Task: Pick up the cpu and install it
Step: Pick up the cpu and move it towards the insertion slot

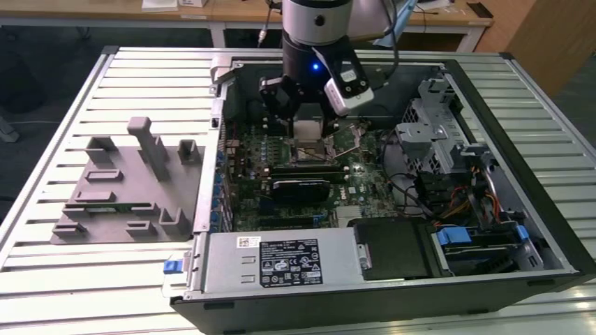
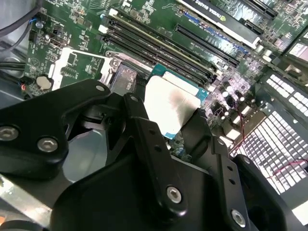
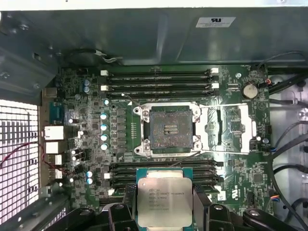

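My gripper (image 1: 308,129) is shut on the cpu (image 1: 308,131), a flat square chip with a silvery top plate and a thin green border. It hangs inside the open computer case, just above the motherboard (image 1: 279,167). In the first wrist view the cpu (image 3: 163,199) sits between two black fingers (image 3: 118,214), short of the empty black-framed socket (image 3: 171,130), whose load plate (image 3: 231,126) is swung open to one side. In the second wrist view the cpu (image 2: 169,102) is tilted between the black fingers (image 2: 147,132), over the memory slots.
The case wall (image 1: 521,160) and drive cage (image 1: 437,132) with cables stand at the exterior view's right. A power supply (image 1: 279,262) lies at the front. An expansion card (image 1: 300,185) lies below the socket. A grey fixture tray (image 1: 121,188) rests on the slatted table at the left.
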`<state>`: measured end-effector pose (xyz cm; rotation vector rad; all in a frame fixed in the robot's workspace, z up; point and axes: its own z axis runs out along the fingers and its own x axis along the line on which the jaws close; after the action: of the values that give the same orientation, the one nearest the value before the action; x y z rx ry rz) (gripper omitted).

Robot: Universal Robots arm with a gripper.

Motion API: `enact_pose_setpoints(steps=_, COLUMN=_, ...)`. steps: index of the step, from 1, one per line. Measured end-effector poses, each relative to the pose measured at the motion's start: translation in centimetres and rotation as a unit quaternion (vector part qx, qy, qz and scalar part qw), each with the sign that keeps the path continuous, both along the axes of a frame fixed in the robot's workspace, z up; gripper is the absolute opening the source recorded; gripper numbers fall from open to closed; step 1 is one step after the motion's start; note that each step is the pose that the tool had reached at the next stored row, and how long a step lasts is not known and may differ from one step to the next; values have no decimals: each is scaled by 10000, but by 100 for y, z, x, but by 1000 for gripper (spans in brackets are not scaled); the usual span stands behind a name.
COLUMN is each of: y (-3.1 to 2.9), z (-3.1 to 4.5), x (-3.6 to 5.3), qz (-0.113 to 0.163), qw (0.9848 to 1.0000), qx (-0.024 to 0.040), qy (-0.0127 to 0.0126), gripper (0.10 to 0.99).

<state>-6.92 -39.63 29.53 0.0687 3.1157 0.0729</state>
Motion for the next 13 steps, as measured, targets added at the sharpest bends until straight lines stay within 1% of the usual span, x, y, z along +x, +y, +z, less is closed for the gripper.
enact_pose_setpoints(steps=10, y=1, z=-146, x=1, qz=0, qw=10000, qx=1, qy=-1, gripper=541)
enact_pose_setpoints(steps=13, y=13, z=-187, x=1, qz=0, qw=10000, qx=0, qy=0, gripper=541)
